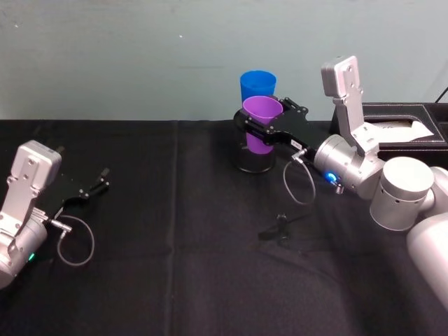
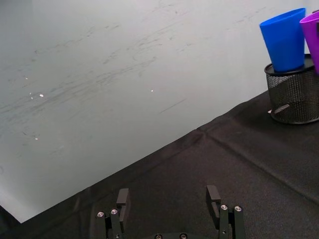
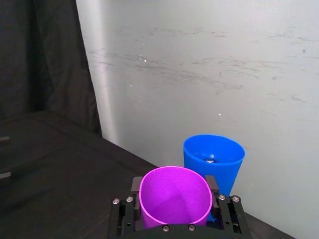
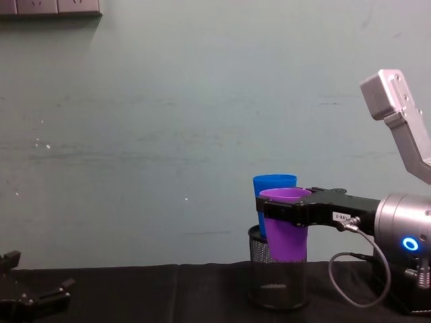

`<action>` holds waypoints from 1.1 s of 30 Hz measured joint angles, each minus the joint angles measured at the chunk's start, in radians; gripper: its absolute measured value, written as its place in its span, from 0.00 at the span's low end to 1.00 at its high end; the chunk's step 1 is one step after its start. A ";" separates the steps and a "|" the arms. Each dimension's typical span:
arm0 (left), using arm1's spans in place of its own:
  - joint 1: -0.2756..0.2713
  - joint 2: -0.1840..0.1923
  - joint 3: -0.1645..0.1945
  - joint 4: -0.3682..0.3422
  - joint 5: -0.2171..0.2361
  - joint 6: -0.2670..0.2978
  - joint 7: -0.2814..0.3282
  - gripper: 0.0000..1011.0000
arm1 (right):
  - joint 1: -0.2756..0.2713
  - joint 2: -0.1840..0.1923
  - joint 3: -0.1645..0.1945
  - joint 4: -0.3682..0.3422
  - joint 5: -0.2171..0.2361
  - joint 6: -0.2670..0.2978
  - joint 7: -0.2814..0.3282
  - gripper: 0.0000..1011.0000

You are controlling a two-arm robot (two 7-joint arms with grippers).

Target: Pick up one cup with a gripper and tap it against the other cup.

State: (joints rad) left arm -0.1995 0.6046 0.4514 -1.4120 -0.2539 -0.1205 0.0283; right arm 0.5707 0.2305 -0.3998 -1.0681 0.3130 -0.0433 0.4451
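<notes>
Closest to my body, on the left, my left gripper (image 2: 168,195) is lying idle low over the black tabletop (image 1: 175,266), its jaws standing wide apart and holding nothing. I judge it is parked there so that the right arm has the work to itself. Farther forward and to the right, my right gripper (image 1: 269,119) is reaching in roughly level from the right side and clamping the purple cup (image 3: 173,196) across its upper wall. One flat jaw is pressing on each side just below the rim, closed only as far as the cup's width allows. The cup is hanging upright, mouth up, clear of the tabletop. I take the side-on grip near the top to be deliberate: it is leaving the cup's far wall bare beyond the jaws, though one jaw is between the two cups. Just beyond it the blue cup (image 3: 214,157) is standing upright with its base on top of the black wire-mesh pen holder (image 4: 276,279). The holder is raising it to about the height of the held cup and, I judge, leaving it free to tip at a knock. The two cups are sitting very close, rim beside rim, but I cannot tell whether they are touching. Behind both, the pale wall (image 4: 135,134) is closing off the scene.
</notes>
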 joint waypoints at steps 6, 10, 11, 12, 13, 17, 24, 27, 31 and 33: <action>0.000 0.000 0.000 0.000 0.000 0.000 0.000 0.99 | 0.024 -0.015 0.006 0.033 -0.008 -0.011 -0.001 0.75; 0.000 0.000 0.000 0.000 0.000 0.000 0.000 0.99 | 0.033 -0.019 0.012 0.039 -0.012 -0.015 -0.002 0.75; 0.000 0.000 0.000 0.000 0.000 0.000 0.000 0.99 | 0.034 -0.020 0.012 0.039 -0.013 -0.015 -0.002 0.75; 0.000 0.000 0.000 0.000 0.000 0.000 0.000 0.99 | 0.035 -0.021 0.014 0.039 -0.014 -0.015 -0.002 0.75; 0.000 0.000 0.000 0.000 0.000 0.000 0.000 0.99 | 0.035 -0.021 0.015 0.039 -0.014 -0.015 -0.002 0.75; 0.000 0.000 0.000 0.000 0.000 0.000 0.000 0.99 | 0.035 -0.021 0.019 0.033 -0.014 -0.014 -0.001 0.75; 0.000 0.000 0.000 0.000 0.000 0.000 0.000 0.99 | 0.033 -0.023 0.021 0.031 -0.012 -0.008 0.002 0.75; 0.000 0.000 0.000 0.000 0.000 0.000 0.000 0.99 | 0.033 -0.022 0.021 0.031 -0.011 -0.008 0.002 0.75; 0.000 0.000 0.000 0.000 0.000 0.000 0.000 0.99 | 0.033 -0.022 0.021 0.030 -0.011 -0.009 0.002 0.75; 0.000 0.000 0.000 0.000 0.000 0.000 0.000 0.99 | 0.032 -0.022 0.020 0.030 -0.011 -0.009 0.002 0.75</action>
State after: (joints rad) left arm -0.1995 0.6047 0.4514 -1.4120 -0.2539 -0.1205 0.0283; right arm 0.6032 0.2085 -0.3795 -1.0381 0.3021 -0.0519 0.4473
